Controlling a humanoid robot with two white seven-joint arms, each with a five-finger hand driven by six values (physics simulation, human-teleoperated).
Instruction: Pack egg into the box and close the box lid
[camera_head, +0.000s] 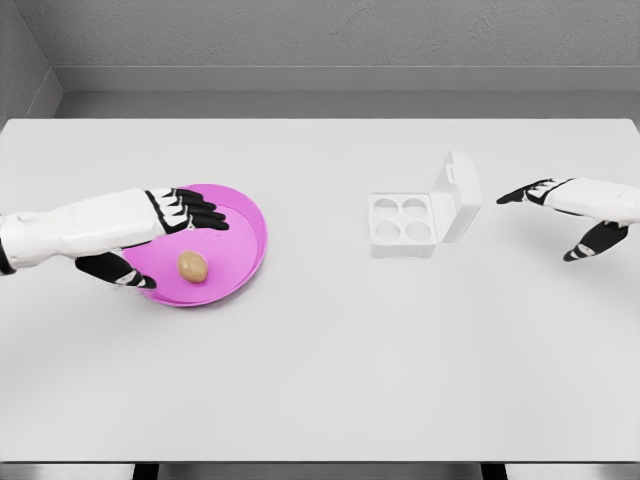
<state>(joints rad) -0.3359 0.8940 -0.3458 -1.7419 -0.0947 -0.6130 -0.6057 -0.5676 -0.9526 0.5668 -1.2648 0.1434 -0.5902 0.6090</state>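
On table (320, 380): task at opening stage, nothing packed. Egg (193, 265) lies in pink plate (250, 215); left hand (150, 240) spread around it, no grasp visible. Box (404, 224) stands open, four cups vacant, lid (458, 196) raised. Right hand (580, 215) hovers beside lid, fingers apart, holding nothing. Remaining: grasp, transfer, close lid. Count: one egg, one plate, one box.

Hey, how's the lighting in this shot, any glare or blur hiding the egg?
Head view: soft, even light, faint shadows only; no glare or blur; the egg shows sharply on the pink plate, beside the left hand.
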